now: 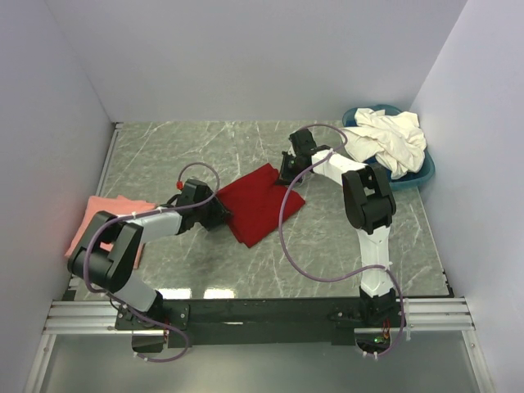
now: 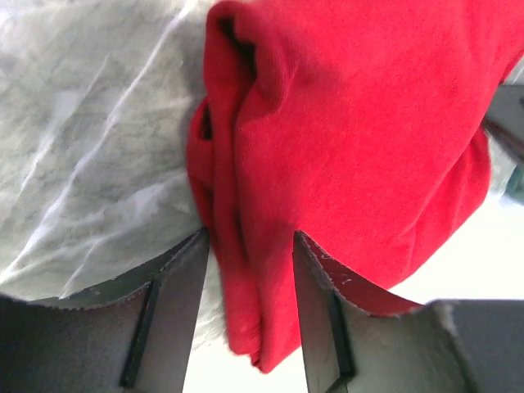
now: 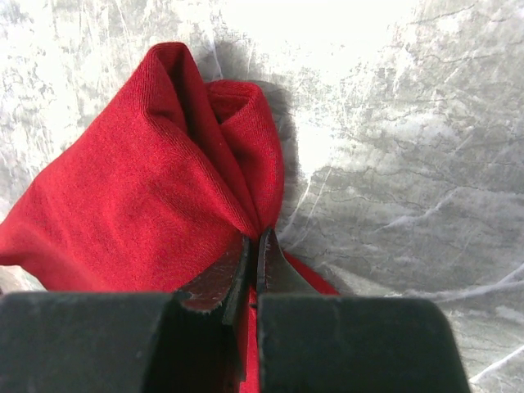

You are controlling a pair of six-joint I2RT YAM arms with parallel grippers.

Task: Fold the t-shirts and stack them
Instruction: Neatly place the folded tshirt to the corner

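The red t-shirt (image 1: 264,202) lies mid-frame on the surface (image 1: 164,155). Your right tool (image 3: 254,237) pinches its corner shut. Your left tool (image 2: 250,244) straddles the folded edge, but does not grip it yet. Close it, then open the right tool.

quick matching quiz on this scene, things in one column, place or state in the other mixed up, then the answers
1. red tee
2. pink tee
3. white tees
4. right claw

a. heaped in the blue basin
b. shut on the red tee
c. far left
d. in the middle

Pairs: 1-d, 2-c, 3-a, 4-b
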